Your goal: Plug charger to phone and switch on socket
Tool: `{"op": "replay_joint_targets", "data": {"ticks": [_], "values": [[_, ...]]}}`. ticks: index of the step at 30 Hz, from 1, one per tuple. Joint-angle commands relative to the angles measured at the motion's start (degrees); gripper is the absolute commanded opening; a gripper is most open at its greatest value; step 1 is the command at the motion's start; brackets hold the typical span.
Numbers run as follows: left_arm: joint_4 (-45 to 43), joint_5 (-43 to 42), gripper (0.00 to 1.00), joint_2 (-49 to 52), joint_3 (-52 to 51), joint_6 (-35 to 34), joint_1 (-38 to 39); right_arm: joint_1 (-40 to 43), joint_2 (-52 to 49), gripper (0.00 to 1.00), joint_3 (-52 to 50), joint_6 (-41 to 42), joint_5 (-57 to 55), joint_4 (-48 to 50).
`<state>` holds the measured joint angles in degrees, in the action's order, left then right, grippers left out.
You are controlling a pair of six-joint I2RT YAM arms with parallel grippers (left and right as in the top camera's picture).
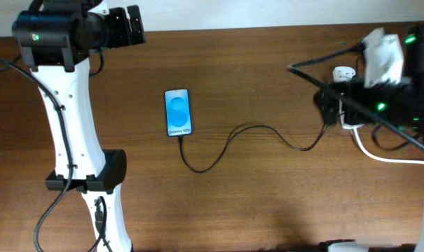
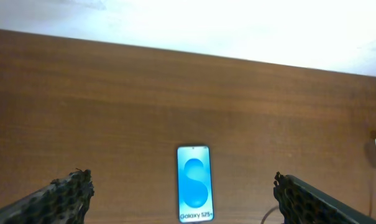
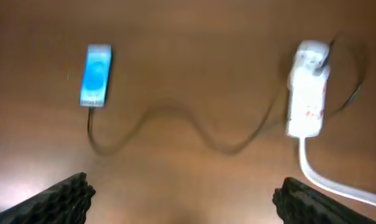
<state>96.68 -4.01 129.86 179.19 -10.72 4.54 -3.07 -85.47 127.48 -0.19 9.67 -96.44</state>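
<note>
Both released and empty, left gripper (image 2: 181, 180) and right gripper (image 3: 183, 182); socket (image 3: 307, 99) blurred, arm-hidden overhead.

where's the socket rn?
The socket sits at the table's right side, largely under the right arm in the overhead view, with the charger running left to the phone.

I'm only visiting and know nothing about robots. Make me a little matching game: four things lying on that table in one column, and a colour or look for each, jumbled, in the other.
Things:
1. phone
2. charger
3. socket
4. thick cord

Looks:
A. white and elongated, with red marks
B. thin and black, snaking in loose curves
C. bright blue face with dark lettering
D. white, trailing away from the socket

Pairs: 1-C, 2-B, 3-A, 4-D
</note>
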Motion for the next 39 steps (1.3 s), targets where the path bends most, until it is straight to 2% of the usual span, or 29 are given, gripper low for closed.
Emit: {"op": "replay_joint_targets", "data": {"ticks": [1, 7, 9, 10, 13, 16, 18, 21, 23, 29, 32, 34, 36, 39], "values": [[0.02, 0.42, 0.99, -0.61, 0.42, 0.07, -0.28, -1.42, 1.46, 0.98, -7.82, 1.05, -0.94, -0.7], [0.02, 0.42, 0.99, -0.61, 0.44, 0.07, -0.28, -1.4, -0.42, 0.98, -11.34, 1.05, -2.71, -0.04], [0.02, 0.42, 0.99, -0.61, 0.44, 0.07, -0.28, -1.42, 0.35, 0.98, -13.75, 0.98, -5.77, 5.57], [0.02, 0.42, 0.99, -0.61, 0.44, 0.07, -0.28, -1.42, 3.34, 0.98, -18.49, 0.37, -6.16, 12.83], [0.02, 0.42, 0.99, -0.61, 0.44, 0.07, -0.28, -1.36, 19.52, 0.98, -44.26, 0.39, -8.5, 39.93], [0.02, 0.42, 1.0, -0.61, 0.44, 0.07, -0.28, 2.75, 36.85, 0.98, -65.96, 0.44, -5.77, 55.19], [0.02, 0.42, 0.99, -0.61, 0.44, 0.07, -0.28, 3.32, 48.22, 0.98, -77.72, 0.42, -5.88, 64.22], [0.02, 0.42, 0.99, -0.61, 0.44, 0.07, -0.28, 3.34, 64.76, 0.98, -97.85, 0.66, -4.61, 83.06], [0.02, 0.42, 0.99, -0.61, 0.44, 0.07, -0.28, 3.58, 74.58, 0.98, -107.58, 0.68, -3.87, 88.8], [0.02, 0.42, 0.99, -0.61, 0.42, 0.07, -0.28, 3.58, 84.21, 0.98, -120.56, 1.29, -3.72, 95.86], [0.02, 0.42, 0.99, -0.61, 0.44, 0.07, -0.28, 3.58, 85.29, 0.98, -123.47, 1.29, -3.93, 97.15], [0.02, 0.42, 0.99, -0.61, 0.42, 0.07, -0.28, 3.58, 85.29, 0.98, -126.77, 1.75, -3.98, 101.63], [0.02, 0.42, 0.99, -0.61, 0.44, 0.07, -0.28, 3.58, 85.29, 0.98, -127.16, 1.75, -5.29, 100.45], [0.02, 0.42, 0.99, -0.61, 0.44, 0.07, -0.28, 3.58, 85.29, 0.98, -127.16, 1.92, -6.78, 92.06]]}}
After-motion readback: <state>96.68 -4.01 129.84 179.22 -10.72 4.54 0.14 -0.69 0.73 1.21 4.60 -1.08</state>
